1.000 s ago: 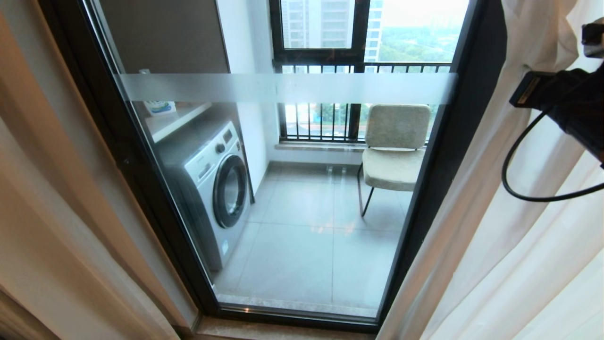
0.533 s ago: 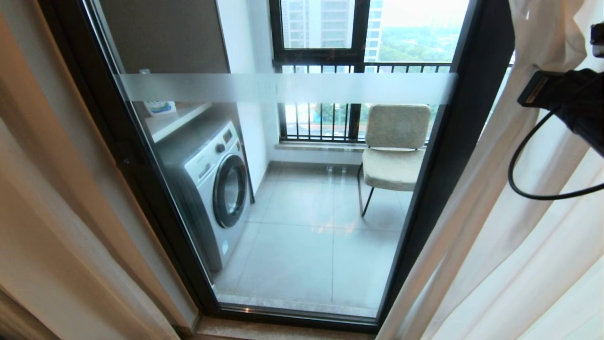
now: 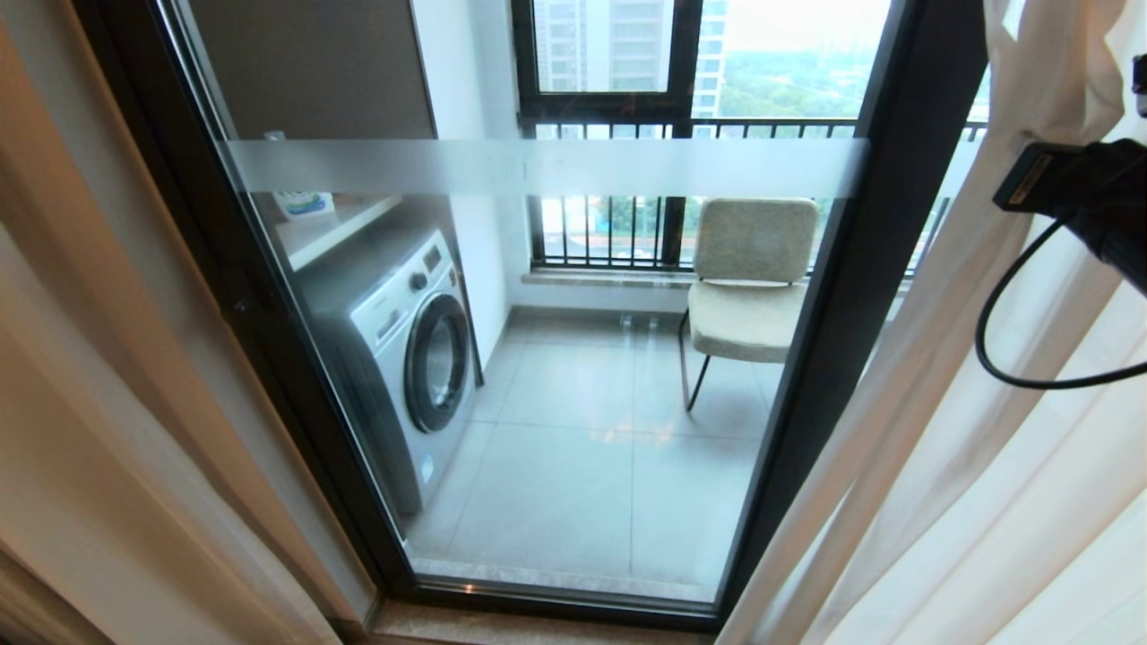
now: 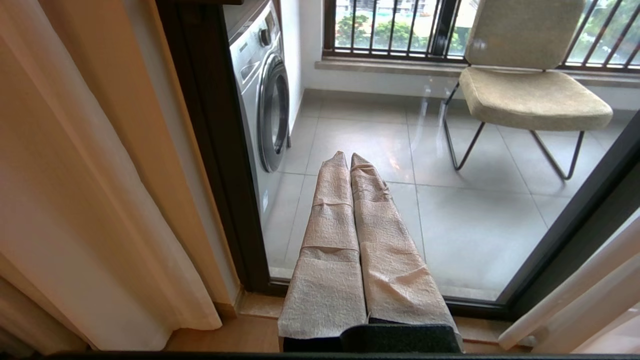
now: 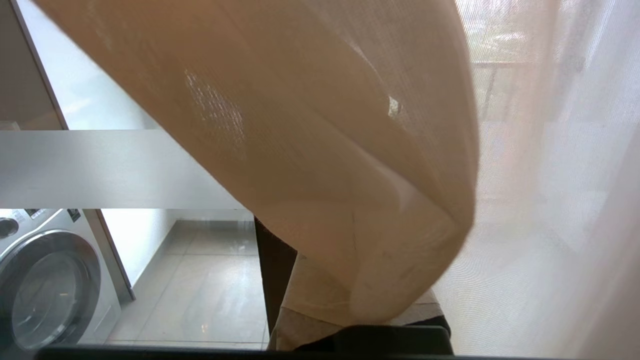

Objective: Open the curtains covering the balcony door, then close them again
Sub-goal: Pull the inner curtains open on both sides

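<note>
The balcony door (image 3: 860, 296) stands bare in the middle, its glass crossed by a frosted band (image 3: 538, 167). Beige curtains (image 3: 107, 403) hang bunched at the left, and a sheer white panel (image 3: 968, 448) hangs at the right. My right arm (image 3: 1093, 197) reaches into that right panel near its top. In the right wrist view a tan curtain fold (image 5: 325, 150) drapes over the wrapped fingers (image 5: 300, 320) and hides their tips. My left gripper (image 4: 348, 156) is low before the door, shut and holding nothing.
Behind the glass stand a washing machine (image 3: 403, 349) at the left and a padded chair (image 3: 748, 287) at the right, with a barred window (image 3: 627, 125) beyond. A black cable (image 3: 1004, 358) loops under my right arm. A wooden sill (image 4: 225, 340) runs along the door's foot.
My right arm has moved right, carrying the sheer curtain's edge with it. More of the dark door frame and the glass beyond it shows. The left arm has stayed still.
</note>
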You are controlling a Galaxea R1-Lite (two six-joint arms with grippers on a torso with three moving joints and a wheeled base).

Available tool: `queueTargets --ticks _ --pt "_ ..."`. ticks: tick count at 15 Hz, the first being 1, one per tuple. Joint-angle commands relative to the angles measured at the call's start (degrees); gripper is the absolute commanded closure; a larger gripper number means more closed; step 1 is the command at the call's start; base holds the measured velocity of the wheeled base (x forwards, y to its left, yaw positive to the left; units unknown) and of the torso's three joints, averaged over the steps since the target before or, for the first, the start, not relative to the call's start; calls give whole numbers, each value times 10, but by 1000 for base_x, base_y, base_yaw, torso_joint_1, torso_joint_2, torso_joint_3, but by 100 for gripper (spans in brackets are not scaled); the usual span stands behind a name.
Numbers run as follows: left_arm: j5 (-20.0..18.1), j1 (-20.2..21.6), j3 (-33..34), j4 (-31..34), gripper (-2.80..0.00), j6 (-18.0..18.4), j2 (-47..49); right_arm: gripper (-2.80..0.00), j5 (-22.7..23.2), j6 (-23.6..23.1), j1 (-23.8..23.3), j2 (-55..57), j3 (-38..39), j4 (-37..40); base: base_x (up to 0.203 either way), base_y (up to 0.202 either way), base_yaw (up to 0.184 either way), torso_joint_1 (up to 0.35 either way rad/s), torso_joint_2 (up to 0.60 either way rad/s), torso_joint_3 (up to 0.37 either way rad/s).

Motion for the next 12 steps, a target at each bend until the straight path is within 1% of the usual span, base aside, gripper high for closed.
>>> queueTargets --ticks 1,12 --pt "0 0 0 0 0 -1 0 0 0 0 0 -1 1 -3 0 0 0 0 0 0" --pt "0 0 0 0 0 -2 0 0 0 -2 0 0 4 -3 0 0 0 0 0 0"
